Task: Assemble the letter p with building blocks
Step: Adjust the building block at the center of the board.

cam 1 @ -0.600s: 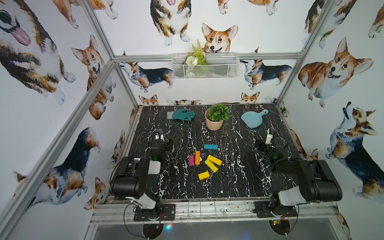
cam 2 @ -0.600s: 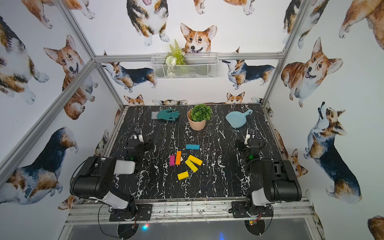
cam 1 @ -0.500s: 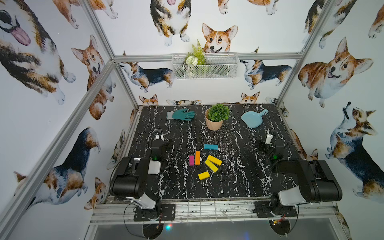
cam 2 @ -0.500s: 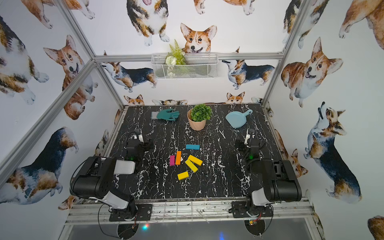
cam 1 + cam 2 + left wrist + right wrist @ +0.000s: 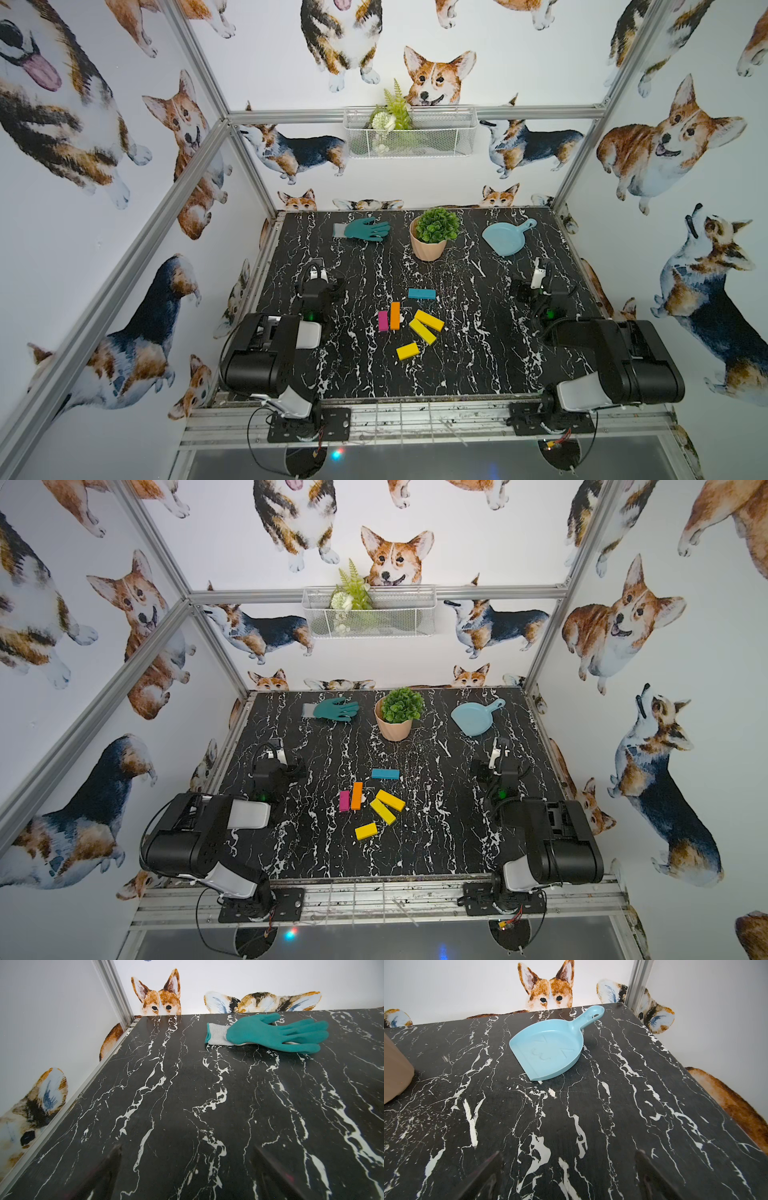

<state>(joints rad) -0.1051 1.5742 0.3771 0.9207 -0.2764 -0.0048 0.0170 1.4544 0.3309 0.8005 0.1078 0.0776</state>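
Six building blocks lie loose near the middle of the black marble table in both top views. The teal one is farthest back. In front of it the orange and pink blocks lie side by side. Two yellow blocks touch at an angle and a third yellow sits nearest the front. They form no letter p. My left gripper rests open at the table's left side. My right gripper rests open at the right. Both are empty and well apart from the blocks.
A teal glove, a potted plant and a light-blue dustpan line the back of the table. A wire basket hangs on the back wall. Frame posts stand at the back corners.
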